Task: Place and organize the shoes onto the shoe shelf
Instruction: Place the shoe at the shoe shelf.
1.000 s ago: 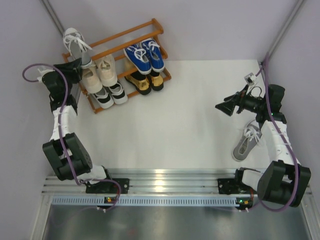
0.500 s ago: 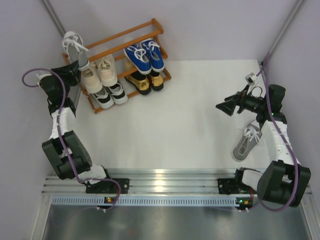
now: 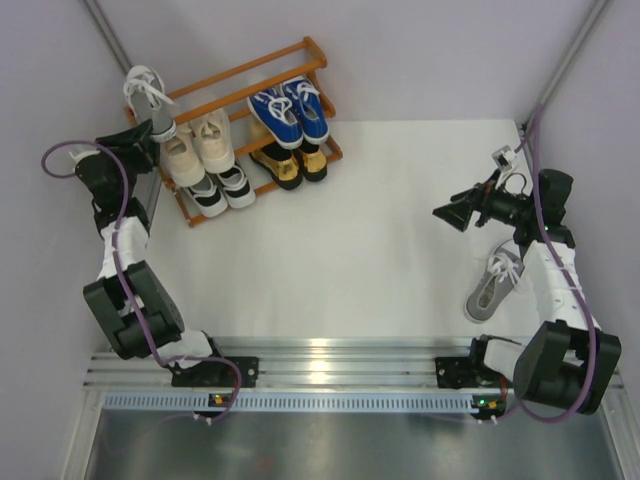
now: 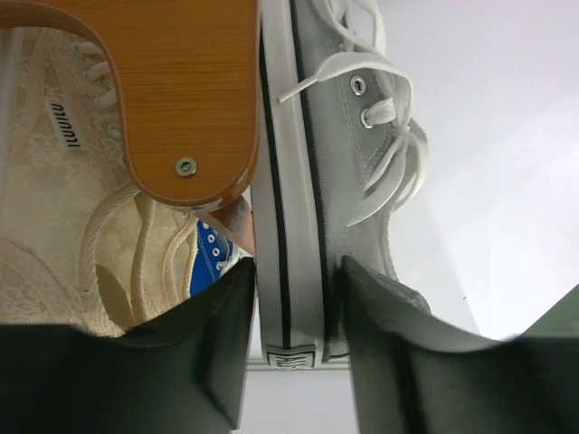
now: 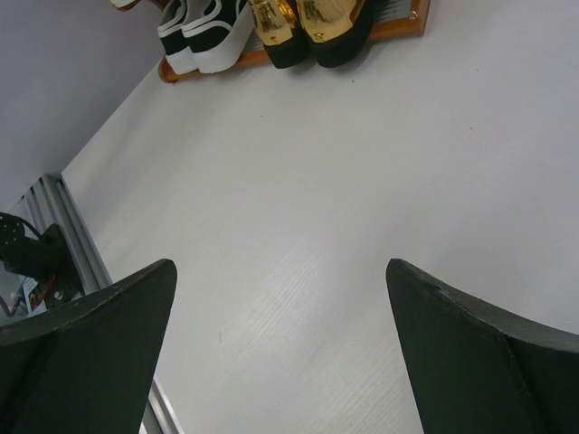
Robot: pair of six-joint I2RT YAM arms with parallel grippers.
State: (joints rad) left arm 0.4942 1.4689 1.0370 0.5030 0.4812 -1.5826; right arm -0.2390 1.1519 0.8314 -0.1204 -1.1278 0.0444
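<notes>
My left gripper [image 3: 148,133] [image 4: 297,267] is shut on the heel of a grey sneaker [image 3: 146,92] [image 4: 335,136] with white laces, a finger hugging each side of its white sole. It holds that shoe at the left end of the orange-brown shoe shelf [image 3: 250,70], right beside the shelf's rounded end board [image 4: 172,81]. On the shelf sit beige lace-ups [image 3: 195,145], blue sneakers [image 3: 290,112], gold loafers [image 3: 288,162] and black-and-white sneakers [image 3: 222,188]. The other grey sneaker [image 3: 490,285] lies on the table under my right arm. My right gripper [image 3: 446,215] [image 5: 280,271] hangs open and empty above the bare table.
The purple left wall stands close behind my left arm and the shelf's left end. The right wall runs close behind my right arm. A metal rail [image 3: 320,360] crosses the near table edge. The right wrist view shows the gold loafers [image 5: 308,23] and black-and-white sneakers [image 5: 204,32] far ahead.
My left gripper has carried the grey sneaker a little toward me and left along the shelf's left end. The right arm has stayed still and open.
</notes>
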